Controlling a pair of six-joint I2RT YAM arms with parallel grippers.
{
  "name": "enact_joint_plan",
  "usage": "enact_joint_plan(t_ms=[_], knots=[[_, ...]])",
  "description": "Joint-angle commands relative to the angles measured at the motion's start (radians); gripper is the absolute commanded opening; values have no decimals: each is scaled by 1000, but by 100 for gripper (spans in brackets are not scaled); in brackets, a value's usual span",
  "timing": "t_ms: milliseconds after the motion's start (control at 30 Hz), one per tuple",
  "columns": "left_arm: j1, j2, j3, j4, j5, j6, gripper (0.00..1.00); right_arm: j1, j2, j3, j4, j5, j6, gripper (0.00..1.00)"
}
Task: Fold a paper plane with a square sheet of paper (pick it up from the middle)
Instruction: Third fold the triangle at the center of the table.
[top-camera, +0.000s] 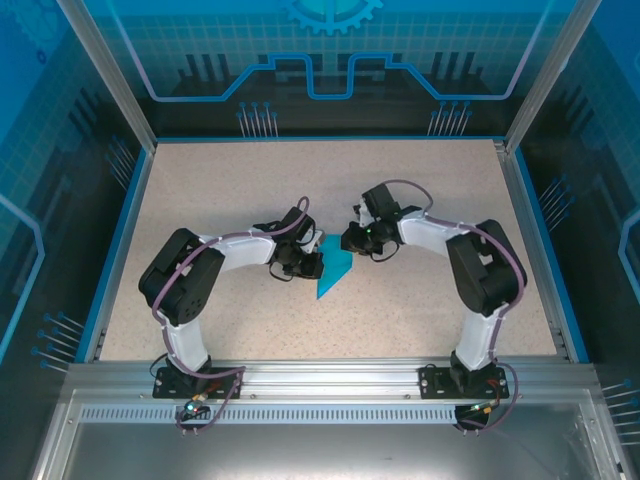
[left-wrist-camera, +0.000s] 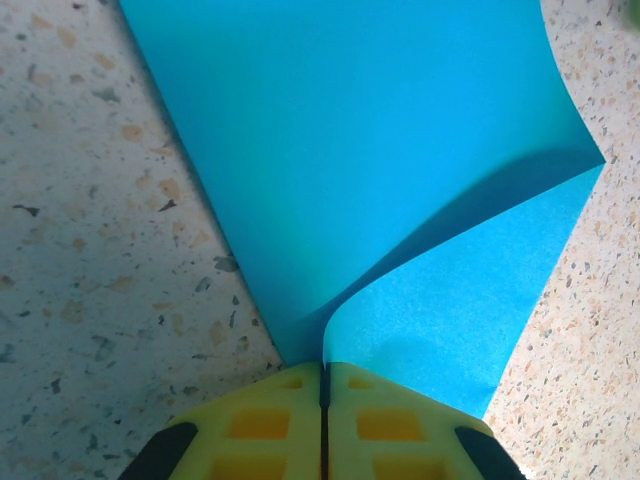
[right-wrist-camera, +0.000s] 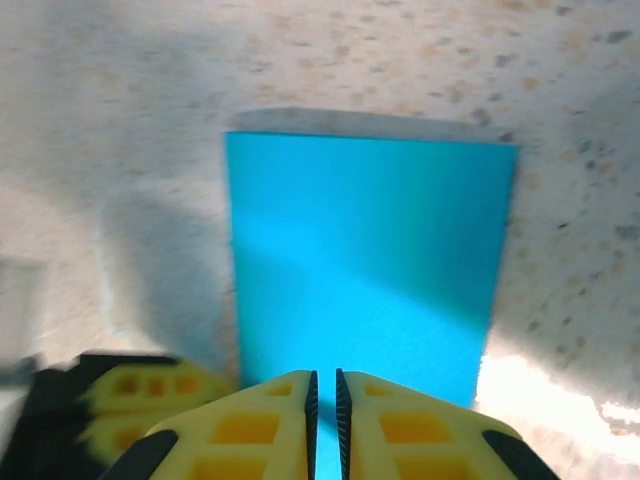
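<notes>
One paper, ringed by bare table, is pinched in the closed left claw; grip of the near-closed right claw cannot be told.

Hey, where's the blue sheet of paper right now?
Mid-table in the top view, the square sheet of paper lies between the arms; the left gripper pinches an edge.

Speckled beige tabletop, blue-patterned walls
</notes>
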Motion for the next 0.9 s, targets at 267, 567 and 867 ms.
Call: enact_joint_plan(t_ms=[267, 567, 867], knots=[[0, 37, -21, -53, -34, 9, 7, 64, -54, -235, 270, -127, 127, 12], [0, 39, -23, -61, -42, 11, 5, 59, 24, -275, 276, -74, 96, 12], [0, 41, -20, -63, -42, 11, 5, 29, -64, -265, 265, -93, 98, 14]])
